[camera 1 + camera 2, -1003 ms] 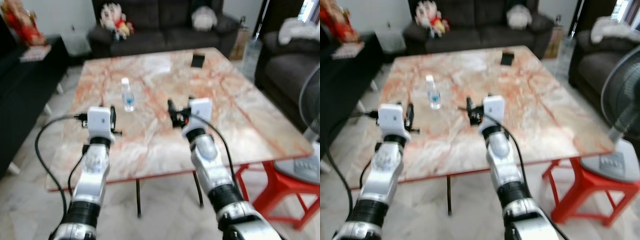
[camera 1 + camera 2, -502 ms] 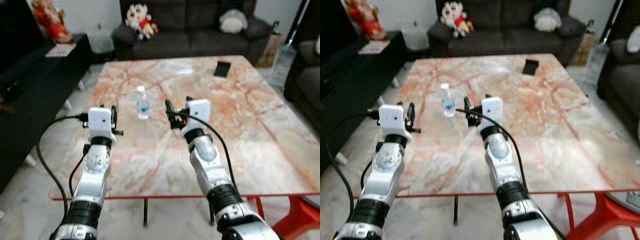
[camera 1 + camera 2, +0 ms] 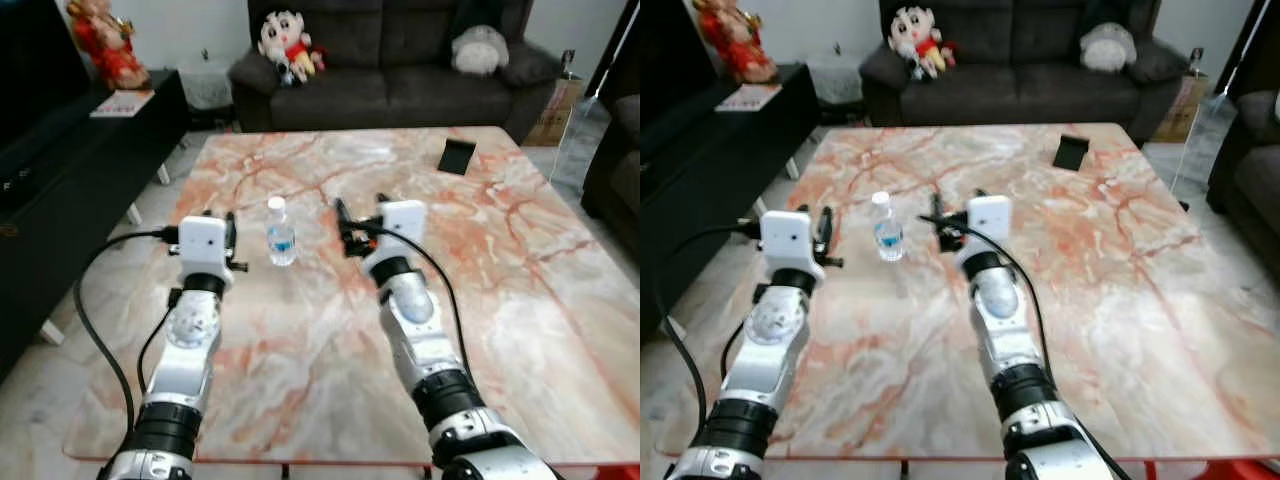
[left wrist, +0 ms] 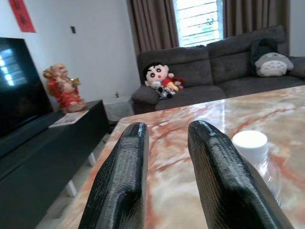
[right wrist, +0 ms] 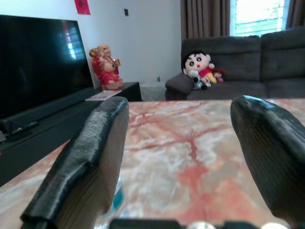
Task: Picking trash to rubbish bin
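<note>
Above the near part of a marble table [image 3: 520,300], both grippers hover with nothing held. On the left, the left gripper [image 4: 167,157] has its blunt, matte black fingers [image 4: 125,176] parted by a narrow gap, touching nothing. To the right, the right gripper [image 5: 190,157] is spread wide, its textured black pads well apart. Between the two grippers stands the bottle [image 3: 281,232], upright on the table: small, clear plastic, white cap, blue label. It is just beside the left gripper and touches neither. The tabletop is glossy, cream with orange-red veins. A flat black rectangular thing [image 3: 456,155] lies at the far right of the table. A dark fabric sofa [image 3: 400,70] with plush toys stands beyond.
</note>
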You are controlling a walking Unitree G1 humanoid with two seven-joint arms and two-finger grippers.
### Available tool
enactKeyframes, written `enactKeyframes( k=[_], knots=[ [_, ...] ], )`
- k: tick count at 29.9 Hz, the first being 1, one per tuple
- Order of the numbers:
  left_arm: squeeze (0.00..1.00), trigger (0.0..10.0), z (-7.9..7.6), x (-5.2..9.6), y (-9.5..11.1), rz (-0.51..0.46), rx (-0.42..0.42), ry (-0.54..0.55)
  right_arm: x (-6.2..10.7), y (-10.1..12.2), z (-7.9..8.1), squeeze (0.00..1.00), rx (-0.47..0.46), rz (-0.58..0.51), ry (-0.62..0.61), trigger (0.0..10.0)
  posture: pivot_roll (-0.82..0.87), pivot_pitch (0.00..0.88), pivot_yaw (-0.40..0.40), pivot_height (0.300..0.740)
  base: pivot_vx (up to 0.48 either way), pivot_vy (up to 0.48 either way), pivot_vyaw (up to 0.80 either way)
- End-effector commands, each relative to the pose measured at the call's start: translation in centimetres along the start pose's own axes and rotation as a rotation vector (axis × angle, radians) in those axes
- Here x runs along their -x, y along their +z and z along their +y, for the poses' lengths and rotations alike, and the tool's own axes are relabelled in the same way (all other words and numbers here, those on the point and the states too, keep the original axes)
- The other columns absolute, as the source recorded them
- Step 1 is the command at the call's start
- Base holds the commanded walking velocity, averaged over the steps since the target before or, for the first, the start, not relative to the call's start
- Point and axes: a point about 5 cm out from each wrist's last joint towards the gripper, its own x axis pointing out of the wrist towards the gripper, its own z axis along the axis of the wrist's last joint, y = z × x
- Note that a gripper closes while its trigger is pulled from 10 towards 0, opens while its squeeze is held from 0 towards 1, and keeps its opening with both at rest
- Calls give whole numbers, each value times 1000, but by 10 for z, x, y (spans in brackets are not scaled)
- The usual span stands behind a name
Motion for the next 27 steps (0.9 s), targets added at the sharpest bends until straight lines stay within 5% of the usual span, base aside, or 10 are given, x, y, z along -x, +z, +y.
enactKeyframes(
  k=[1,6,14,15,17,18,27],
  knots=[
    [0,10000,-6,-4,8,-27,20,-18,0,3,-8,0,2,-6,-23,10000,88,0,40,740,480,0,0],
    [0,10000,-6,-3,10,-41,28,-27,0,2,-8,0,-3,-7,-24,10000,89,0,40,740,437,0,0],
    [0,10000,-7,-3,11,-27,36,-46,0,2,-8,0,-4,-8,-25,10000,89,0,40,740,0,0,0],
    [133,10000,-7,-4,11,-21,39,-43,0,2,-8,0,-4,-9,-26,10000,89,0,40,740,0,0,0],
    [133,10000,-7,-5,11,-17,53,-44,0,3,-8,0,-4,-9,-27,10000,89,0,40,740,0,0,0],
    [1000,10000,-8,-7,14,-19,75,-60,0,3,-9,0,-5,-11,-29,10000,91,0,38,740,0,0,0],
    [1000,10000,-9,-10,19,-20,95,-67,3,1,-8,0,-10,-8,-31,10000,90,0,38,740,0,0,0]
  ],
)
